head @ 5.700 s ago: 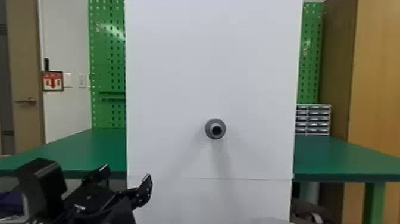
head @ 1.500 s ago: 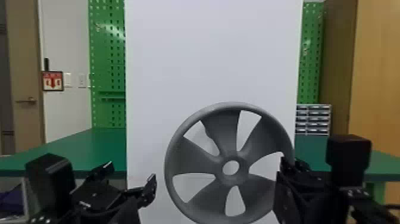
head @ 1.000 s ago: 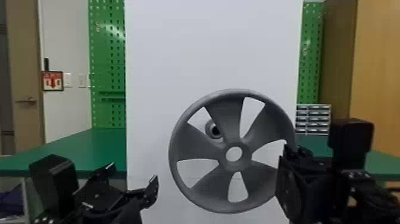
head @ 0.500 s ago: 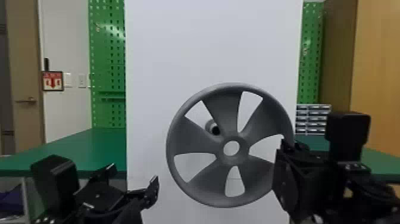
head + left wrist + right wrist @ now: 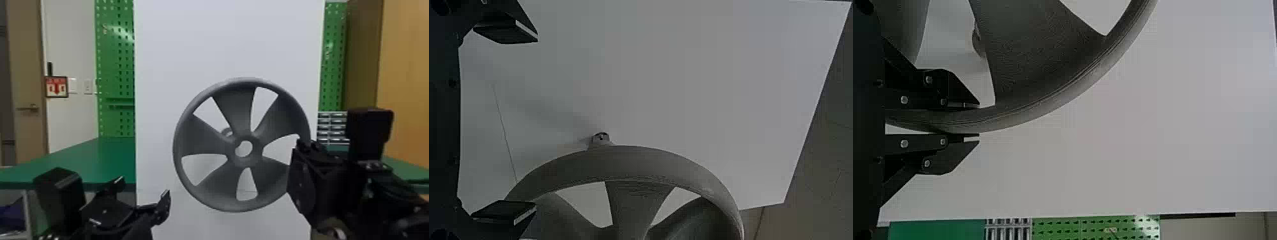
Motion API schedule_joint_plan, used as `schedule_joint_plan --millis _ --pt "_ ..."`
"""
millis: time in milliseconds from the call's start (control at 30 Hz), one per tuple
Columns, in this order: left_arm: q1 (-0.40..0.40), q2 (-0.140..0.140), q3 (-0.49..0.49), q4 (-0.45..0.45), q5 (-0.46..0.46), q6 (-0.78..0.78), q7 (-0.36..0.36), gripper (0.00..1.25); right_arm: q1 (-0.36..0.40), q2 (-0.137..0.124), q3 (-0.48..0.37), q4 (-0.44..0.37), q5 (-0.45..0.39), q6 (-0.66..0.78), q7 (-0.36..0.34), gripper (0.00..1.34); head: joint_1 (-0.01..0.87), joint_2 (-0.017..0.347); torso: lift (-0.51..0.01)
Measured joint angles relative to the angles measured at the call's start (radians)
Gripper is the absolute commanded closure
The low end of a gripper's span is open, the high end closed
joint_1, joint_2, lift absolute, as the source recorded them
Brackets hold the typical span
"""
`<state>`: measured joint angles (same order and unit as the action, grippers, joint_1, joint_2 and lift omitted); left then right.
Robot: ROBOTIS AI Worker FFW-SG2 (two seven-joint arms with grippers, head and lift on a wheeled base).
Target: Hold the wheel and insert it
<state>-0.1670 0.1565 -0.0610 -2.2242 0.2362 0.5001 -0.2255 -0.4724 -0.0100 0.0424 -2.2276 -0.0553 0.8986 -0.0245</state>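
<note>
On the left, the left gripper (image 5: 142, 188) hangs with its fingers spread wide, nothing between them! Then comes the wheel (image 5: 204, 137), upright before the white board (image 5: 191, 48), the peg (image 5: 226, 131) peeking from behind, up and left of the hub (image 5: 245, 163). And at right, the right gripper (image 5: 298, 147) has the rim pinched between its fingers!

Open room above the wheel (image 5: 245, 162), 1 white panel (image 5: 228, 41) behind.
</note>
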Motion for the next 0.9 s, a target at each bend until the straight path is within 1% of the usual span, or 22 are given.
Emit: schedule_joint_plan --millis 467,900 --pt "0.003 0.0 -0.002 0.0 0.002 0.0 0.003 0.1 -0.048 0.008 0.019 0.034 -0.008 -0.001 0.0 1.06 0.097 0.015 -0.442" --pt "0.004 0.0 0.0 0.0 0.002 0.0 0.003 0.1 -0.06 0.01 0.028 0.055 -0.008 -0.006 0.0 1.06 0.097 0.015 -0.442"
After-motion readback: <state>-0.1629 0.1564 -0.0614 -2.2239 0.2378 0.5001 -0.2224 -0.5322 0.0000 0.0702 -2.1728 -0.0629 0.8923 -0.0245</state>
